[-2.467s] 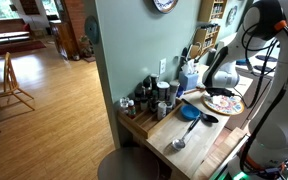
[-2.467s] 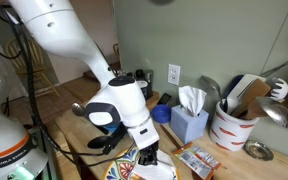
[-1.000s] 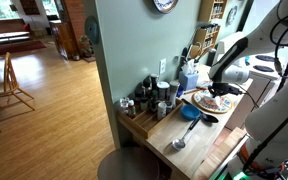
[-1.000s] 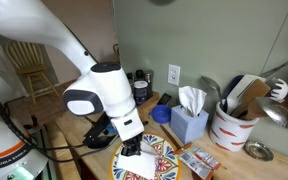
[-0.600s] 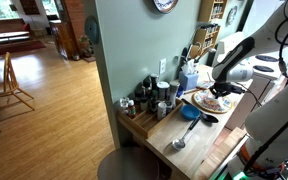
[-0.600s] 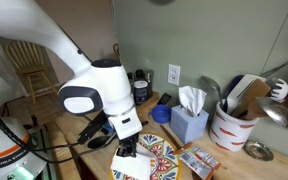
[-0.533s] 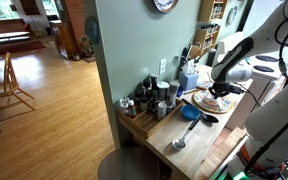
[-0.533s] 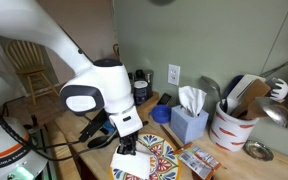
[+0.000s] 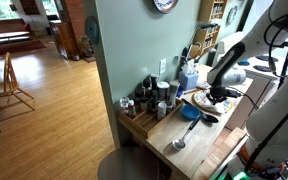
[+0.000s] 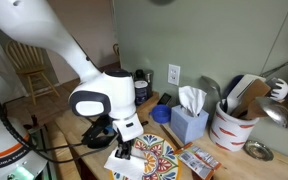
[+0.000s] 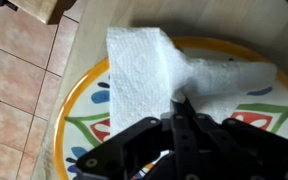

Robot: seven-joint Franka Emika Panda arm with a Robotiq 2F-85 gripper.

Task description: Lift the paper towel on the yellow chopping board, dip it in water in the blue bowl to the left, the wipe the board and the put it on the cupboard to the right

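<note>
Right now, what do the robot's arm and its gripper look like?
The arm is glossy white, built of rounded, thick segments with dark rings at the joints. Black cables run beside it. The gripper is black, with slim dark fingers.

A home kitchen, open to a wood-floored room.
A wooden counter (image 9: 164, 128) against the wall carried dark jars (image 9: 149, 98), a tissue box (image 10: 189, 122), a crock of cooking utensils (image 10: 232, 118) and the yellow chopping board (image 10: 164, 156). A wall socket (image 10: 172, 73) and a decorative plate (image 9: 164, 4) sat above. Beyond lay hardwood floor (image 9: 54, 100) and a wooden chair (image 9: 9, 85).
</note>
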